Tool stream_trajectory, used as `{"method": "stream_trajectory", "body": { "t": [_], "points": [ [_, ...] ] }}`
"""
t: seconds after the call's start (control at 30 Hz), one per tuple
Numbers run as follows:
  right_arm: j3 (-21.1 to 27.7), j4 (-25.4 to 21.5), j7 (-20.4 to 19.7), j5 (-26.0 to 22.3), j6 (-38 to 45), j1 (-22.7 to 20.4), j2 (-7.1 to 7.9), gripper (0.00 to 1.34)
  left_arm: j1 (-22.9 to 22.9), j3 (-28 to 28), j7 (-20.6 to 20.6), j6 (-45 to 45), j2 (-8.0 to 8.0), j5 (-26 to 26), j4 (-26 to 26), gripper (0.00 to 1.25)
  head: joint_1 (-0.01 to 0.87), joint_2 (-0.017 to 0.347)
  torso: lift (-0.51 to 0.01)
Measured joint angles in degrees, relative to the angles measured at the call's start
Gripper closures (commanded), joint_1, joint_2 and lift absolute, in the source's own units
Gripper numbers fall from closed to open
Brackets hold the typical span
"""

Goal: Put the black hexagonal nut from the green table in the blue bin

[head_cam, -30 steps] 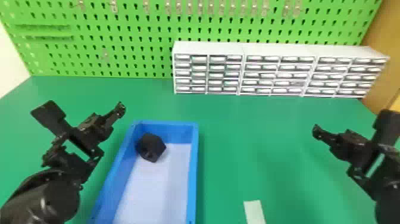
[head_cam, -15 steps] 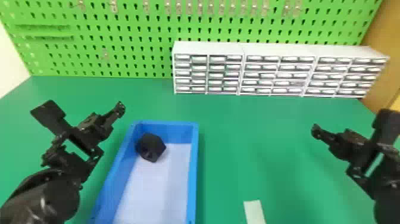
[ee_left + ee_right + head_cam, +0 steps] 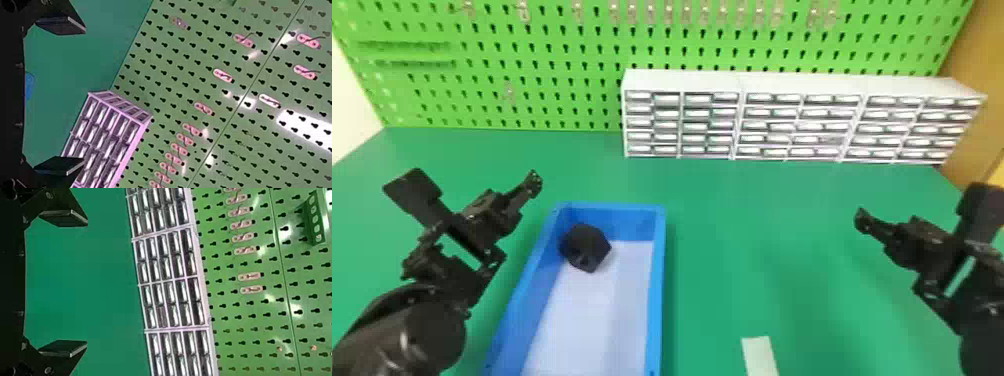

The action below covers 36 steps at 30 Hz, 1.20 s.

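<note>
Nut (image 3: pixel 586 247), black and chunky, lies inside the blue bin (image 3: pixel 657 280), at the far end and close to the left wall. It rests at the edge of the pale bottom, on the side away from me. The bin stands on the green worktop (image 3: pixel 757 240), between the 2 grippers and much nearer the left.

The left gripper (image 3: pixel 497 205) hangs just beside the bin, on its left. From its own wrist view, the left gripper (image 3: pixel 84 95) has its 2 fingers spread wide, with a big gap between the flat pads. A small strip of blue shows in that gap.

Over on the other side, the right gripper (image 3: pixel 897 235) hangs above the worktop, well apart from the bin. Its wrist view gives the same story: the right gripper (image 3: pixel 87 284) has both fingers wide apart, green worktop between them.

A pale strip (image 3: pixel 759 355) lies on the worktop to the right of the bin. At the back, a long row of white drawers (image 3: pixel 682 82) stands against the green pegboard (image 3: pixel 547 55), which has small metal clips (image 3: pixel 687 12) fixed along it.
</note>
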<state>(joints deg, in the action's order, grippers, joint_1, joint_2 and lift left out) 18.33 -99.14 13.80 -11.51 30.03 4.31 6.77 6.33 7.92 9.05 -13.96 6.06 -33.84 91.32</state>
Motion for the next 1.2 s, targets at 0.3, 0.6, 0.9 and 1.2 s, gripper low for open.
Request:
{"method": "stream_trajectory", "body": {
  "t": [0.3, 0.6, 0.9, 1.2],
  "points": [
    [0.0, 0.0, 0.0, 0.1, 0.0, 0.0, -0.08, 0.2, 0.0, 0.1, 0.0, 0.0, 0.0, 0.0, 0.0, 0.11, 0.666, 0.032, -0.1],
    [0.0, 0.0, 0.0, 0.1, 0.0, 0.0, -0.09, 0.2, 0.1, 0.1, 0.0, 0.0, 0.0, 0.1, 0.0, 0.11, 0.666, 0.032, -0.1],
    [-0.1, 0.0, 0.0, 0.1, 0.0, 0.0, -0.09, 0.2, 0.1, 0.1, 0.0, 0.0, 0.0, 0.1, 0.0, 0.11, 0.666, 0.032, -0.1],
    [-0.1, 0.0, 0.0, 0.2, 0.0, 0.1, -0.09, 0.2, 0.1, 0.1, 0.0, 0.0, 0.0, 0.2, 0.0, 0.11, 0.666, 0.032, -0.1]
  ]
}}
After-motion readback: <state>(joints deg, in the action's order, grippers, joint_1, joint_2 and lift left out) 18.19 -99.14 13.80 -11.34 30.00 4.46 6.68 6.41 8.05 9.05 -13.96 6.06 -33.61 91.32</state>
